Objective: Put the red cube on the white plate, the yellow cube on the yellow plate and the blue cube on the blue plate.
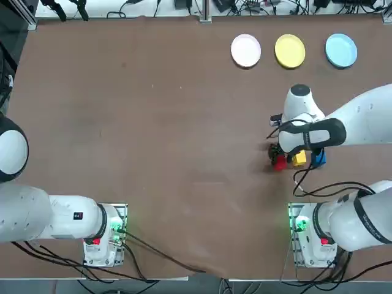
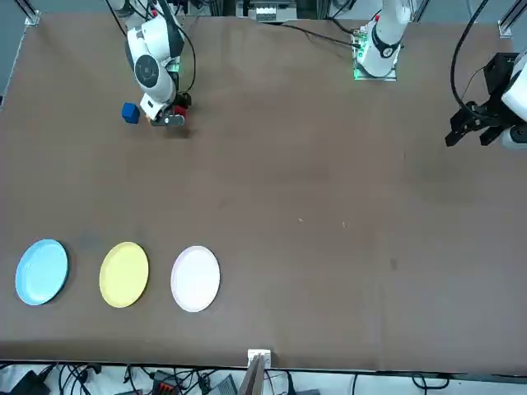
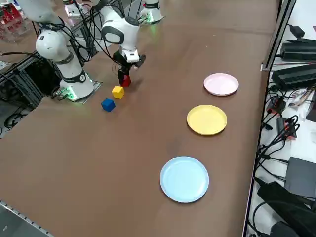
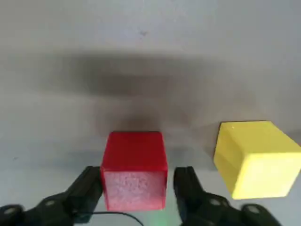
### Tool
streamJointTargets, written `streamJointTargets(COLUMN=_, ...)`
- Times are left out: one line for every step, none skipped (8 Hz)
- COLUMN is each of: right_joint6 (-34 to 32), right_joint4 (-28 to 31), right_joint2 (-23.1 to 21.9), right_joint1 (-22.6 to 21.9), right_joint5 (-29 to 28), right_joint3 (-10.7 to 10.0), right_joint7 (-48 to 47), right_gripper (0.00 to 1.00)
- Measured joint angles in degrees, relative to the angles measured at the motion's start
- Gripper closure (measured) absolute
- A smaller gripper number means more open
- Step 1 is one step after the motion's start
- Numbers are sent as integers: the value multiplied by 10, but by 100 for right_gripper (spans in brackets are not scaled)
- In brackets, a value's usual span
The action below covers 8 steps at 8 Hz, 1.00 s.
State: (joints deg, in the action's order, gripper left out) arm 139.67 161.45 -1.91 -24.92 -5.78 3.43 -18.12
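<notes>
Wrist view: right claw straddles red cube, fingers just apart from its sides.
Top view: arm hides that gap.

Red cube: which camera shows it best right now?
Right wrist view: the red cube fills the frame between the right gripper fingers. Top and right side views show only a sliver beside the gripper; front view barely shows it.

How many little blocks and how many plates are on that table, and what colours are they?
Cubes: 3, namely the red cube between the fingers of the right tool, the yellow cube and the blue cube.
Plates: 3, namely the white plate, the yellow plate and the blue plate.
Total: 6 things.
</notes>
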Motion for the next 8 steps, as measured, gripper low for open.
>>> streamJointTargets(right_joint6=-3, right_joint4=-3, right_joint2=3, right_joint1=0, right_joint5=-1, right_joint3=0, right_joint7=0, right_gripper=29)
streamJointTargets(right_joint6=-4, right_joint4=-3, right_joint2=3, right_joint1=0, right_joint5=-1, right_joint3=0, right_joint7=0, right_gripper=30)
streamJointTargets(right_joint6=-6, right_joint4=-4, right_joint2=2, right_joint1=0, right_joint5=-1, right_joint3=0, right_joint7=0, right_gripper=30)
streamJointTargets(right_joint6=-19, right_joint4=-8, right_joint2=1, right_joint1=0, right_joint5=-1, right_joint3=-1, right_joint7=0, right_gripper=30)
streamJointTargets(right_joint6=-49, right_joint4=-27, right_joint2=-10, right_joint1=0, right_joint5=-1, right_joint3=-4, right_joint7=0, right_gripper=30)
streamJointTargets(right_joint6=-104, right_joint4=-68, right_joint2=-30, right_joint1=1, right_joint5=-1, right_joint3=-14, right_joint7=0, right_gripper=30)
streamJointTargets(right_joint6=-170, right_joint4=-131, right_joint2=-49, right_joint1=4, right_joint5=-1, right_joint3=-27, right_joint7=0, right_gripper=30)
streamJointTargets(right_joint6=-225, right_joint4=-208, right_joint2=-56, right_joint1=12, right_joint5=-1, right_joint3=-36, right_joint7=0, right_gripper=30)
